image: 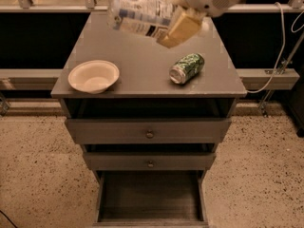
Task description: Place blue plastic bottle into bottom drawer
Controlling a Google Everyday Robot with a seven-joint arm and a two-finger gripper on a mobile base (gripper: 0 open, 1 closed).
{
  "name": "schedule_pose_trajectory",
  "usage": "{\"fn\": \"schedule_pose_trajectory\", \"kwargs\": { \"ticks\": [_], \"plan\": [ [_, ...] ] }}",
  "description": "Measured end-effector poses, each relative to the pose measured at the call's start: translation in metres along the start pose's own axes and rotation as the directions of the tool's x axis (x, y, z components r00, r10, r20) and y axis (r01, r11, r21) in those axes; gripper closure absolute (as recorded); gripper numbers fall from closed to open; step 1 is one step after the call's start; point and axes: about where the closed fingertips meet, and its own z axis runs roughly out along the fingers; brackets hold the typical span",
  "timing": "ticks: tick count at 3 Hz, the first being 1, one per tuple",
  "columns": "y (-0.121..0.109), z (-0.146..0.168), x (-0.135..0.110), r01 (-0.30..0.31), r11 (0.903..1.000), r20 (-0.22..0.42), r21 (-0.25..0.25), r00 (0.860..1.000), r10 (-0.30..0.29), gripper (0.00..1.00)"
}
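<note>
The blue plastic bottle (140,14) is being held in the air over the far edge of the cabinet top (142,51), at about twelve o'clock in the camera view. It is lying tilted, nearly on its side, with the printed label turned toward the camera. It is being grasped by the gripper (175,11): the tan fingers (183,28) are being pressed against the bottle's end on the three o'clock side, so the claw is judged to be clenched on the bottle. No part of the bottle is touching the cabinet.

Lower on the top, a white bowl (93,76) is sitting toward nine o'clock and a green can (186,68) is lying toward three o'clock. Both are well apart from the bottle and neither is being touched.

As far as can be judged, the pick-up is done and the bottle is being carried. The bottom drawer (151,221) is standing pulled open at six o'clock, and nothing can be made out in its dark inside. The two shallower drawers above it, the upper drawer (148,131) and the middle drawer (149,161), are pushed in.

What is left is most of the placing. The bottle is to be brought toward six o'clock past the front edge of the top, lowered in front of the two knobbed drawers into the open box, and let go there.
</note>
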Motion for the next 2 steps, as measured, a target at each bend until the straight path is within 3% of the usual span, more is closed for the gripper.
{"fn": "schedule_pose_trajectory", "kwargs": {
  "ticks": [1,2],
  "plan": [
    [0.054,-0.001,0.015,-0.040,0.9992,-0.044,0.005,0.998,0.040,1.00],
    [0.117,-0.001,0.078,-0.173,0.9846,-0.174,-0.023,0.971,0.167,1.00]
  ]
}}
